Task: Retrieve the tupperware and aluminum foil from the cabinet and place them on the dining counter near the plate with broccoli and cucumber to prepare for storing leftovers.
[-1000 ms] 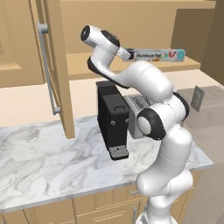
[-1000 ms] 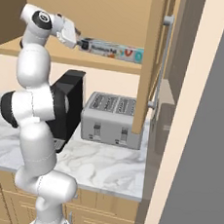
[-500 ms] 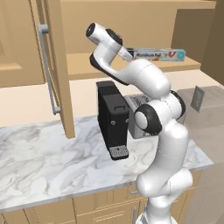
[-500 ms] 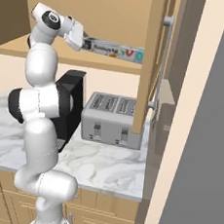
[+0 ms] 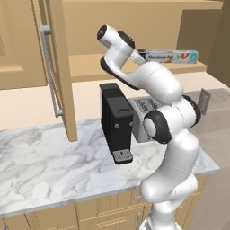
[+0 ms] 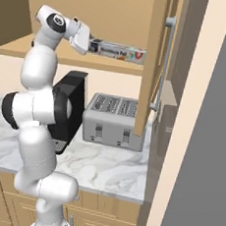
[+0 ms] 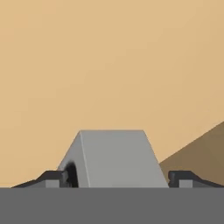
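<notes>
Left base view: a white robot arm rises from the lower right of the frame and reaches to the upper middle, into an open wooden cabinet. Its gripper (image 6: 91, 44) sits at the near end of a long aluminum foil box (image 5: 168, 56), which lies flat on the cabinet shelf (image 5: 90, 67) at the upper right. In the hand view the box's grey end (image 7: 113, 158) fills the gap between the two dark fingertips (image 7: 56, 176), low in the frame. The jaws are spread wide on either side of the box end, with a small gap visible on the right, so they do not yet pinch it.

Below the shelf, mid-frame, a black coffee machine (image 5: 117, 122) and a silver toaster (image 6: 113, 119) stand on the marble tabletop (image 5: 54, 161).

Judging by this, the step in hand is grasping the foil. The next move calls for pressing the jaws together on the box end, then drawing it straight back out along the shelf.

In the left base view the open cabinet door (image 5: 56, 67) hangs at the upper left; in the right base view a door (image 6: 158, 55) stands just right of the box's far end. The shelf's front edge is bare, so the way out toward the camera looks open. The tupperware cannot be made out here.
</notes>
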### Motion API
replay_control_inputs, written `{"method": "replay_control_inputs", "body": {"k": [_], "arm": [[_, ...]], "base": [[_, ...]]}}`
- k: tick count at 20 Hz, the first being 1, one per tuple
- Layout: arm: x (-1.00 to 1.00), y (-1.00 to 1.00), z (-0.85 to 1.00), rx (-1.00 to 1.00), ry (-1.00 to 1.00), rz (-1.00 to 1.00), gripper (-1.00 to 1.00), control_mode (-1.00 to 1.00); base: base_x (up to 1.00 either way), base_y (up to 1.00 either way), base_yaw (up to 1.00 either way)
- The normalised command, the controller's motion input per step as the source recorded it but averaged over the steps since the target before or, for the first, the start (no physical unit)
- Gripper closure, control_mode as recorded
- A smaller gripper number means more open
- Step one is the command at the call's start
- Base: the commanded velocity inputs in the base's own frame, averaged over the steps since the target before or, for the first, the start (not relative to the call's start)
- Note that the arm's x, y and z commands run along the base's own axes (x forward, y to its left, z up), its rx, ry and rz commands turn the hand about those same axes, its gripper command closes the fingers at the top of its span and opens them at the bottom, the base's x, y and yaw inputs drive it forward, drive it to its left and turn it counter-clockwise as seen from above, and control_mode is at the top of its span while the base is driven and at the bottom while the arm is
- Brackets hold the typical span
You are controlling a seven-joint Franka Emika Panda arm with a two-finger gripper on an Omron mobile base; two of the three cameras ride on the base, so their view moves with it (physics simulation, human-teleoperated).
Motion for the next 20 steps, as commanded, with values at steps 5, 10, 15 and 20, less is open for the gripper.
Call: {"method": "replay_control_inputs", "body": {"k": [5, 10, 15, 20], "arm": [[-1.0, -0.09, 0.0, 0.0, -0.01, 0.01, 1.0, -1.0], [-1.0, 0.22, 0.16, -0.08, 0.04, 0.17, 1.0, -1.0], [-1.0, 0.56, 0.26, -0.16, 0.12, 0.45, 1.0, -1.0], [-1.0, 0.32, 0.15, -0.06, 0.19, 0.56, 1.0, -1.0]], "base": [[0.0, 0.0, 0.0], [0.0, 0.0, 0.0], [0.0, 0.0, 0.0], [0.0, 0.0, 0.0]]}}
